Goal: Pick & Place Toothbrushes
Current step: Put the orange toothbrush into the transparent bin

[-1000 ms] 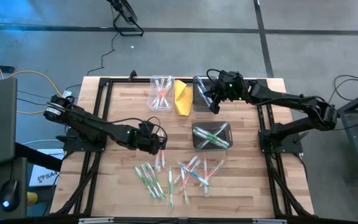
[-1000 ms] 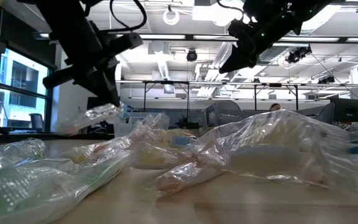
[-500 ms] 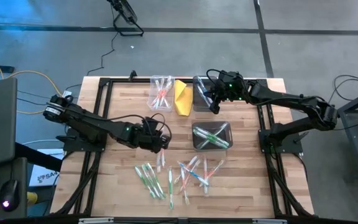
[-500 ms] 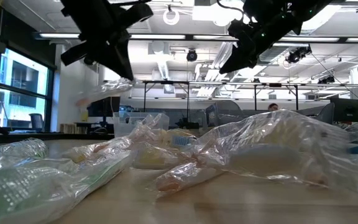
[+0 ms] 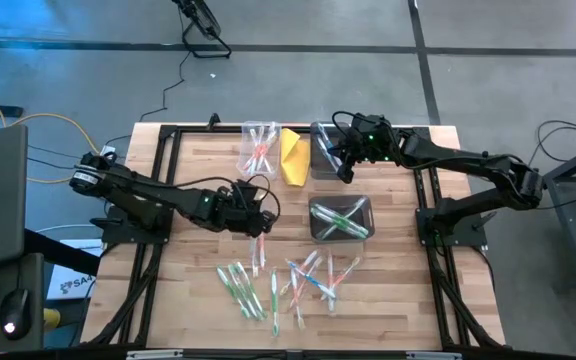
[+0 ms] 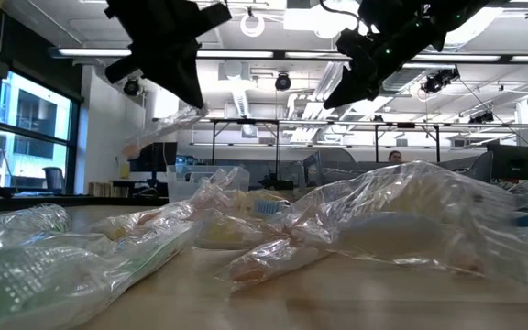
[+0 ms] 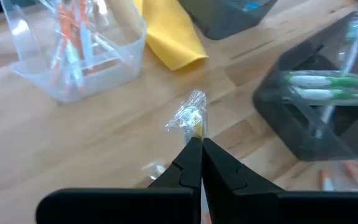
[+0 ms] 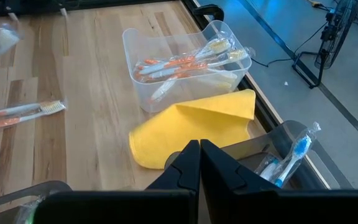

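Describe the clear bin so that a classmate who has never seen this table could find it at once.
Start at the far edge of the wooden table. Left of the yellow cloth stands the clear bin, holding toothbrushes with orange parts. It alone is see-through: the two other bins are dark grey.

A pale wooden table (image 5: pixel 188 270) carries it all. At the far edge sit a clear bin (image 5: pixel 259 150) holding orange toothbrushes, a yellow folded cloth (image 5: pixel 294 156) and a dark bin (image 5: pixel 322 150). Nearer the middle sits another dark bin (image 5: pixel 340 218) with green ones. Loose wrapped toothbrushes (image 5: pixel 288 282) lie scattered along the near side.
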`<move>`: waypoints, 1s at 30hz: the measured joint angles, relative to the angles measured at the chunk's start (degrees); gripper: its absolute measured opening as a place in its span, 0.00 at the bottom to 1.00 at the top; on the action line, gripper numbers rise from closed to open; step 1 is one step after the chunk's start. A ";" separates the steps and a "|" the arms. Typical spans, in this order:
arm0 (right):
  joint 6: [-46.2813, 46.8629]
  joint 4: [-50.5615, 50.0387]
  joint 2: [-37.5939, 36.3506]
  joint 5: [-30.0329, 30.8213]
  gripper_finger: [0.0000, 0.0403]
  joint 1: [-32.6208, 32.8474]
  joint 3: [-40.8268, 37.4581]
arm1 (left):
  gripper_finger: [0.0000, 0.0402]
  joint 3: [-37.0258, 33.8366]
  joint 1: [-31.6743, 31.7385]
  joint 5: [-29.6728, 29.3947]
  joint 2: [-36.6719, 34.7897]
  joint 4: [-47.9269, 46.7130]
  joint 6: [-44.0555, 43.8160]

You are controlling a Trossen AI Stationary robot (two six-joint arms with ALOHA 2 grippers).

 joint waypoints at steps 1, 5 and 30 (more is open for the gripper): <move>0.01 0.00 0.00 0.00 0.01 0.01 0.02 | 0.00 0.00 0.67 0.40 0.00 0.01 0.90; 0.02 0.00 -0.01 0.00 0.01 0.00 0.00 | 0.00 0.00 3.42 2.19 0.00 0.59 4.40; 0.04 -0.39 -0.01 0.00 0.01 0.00 0.00 | 0.00 -0.05 19.67 4.90 -4.20 13.00 32.79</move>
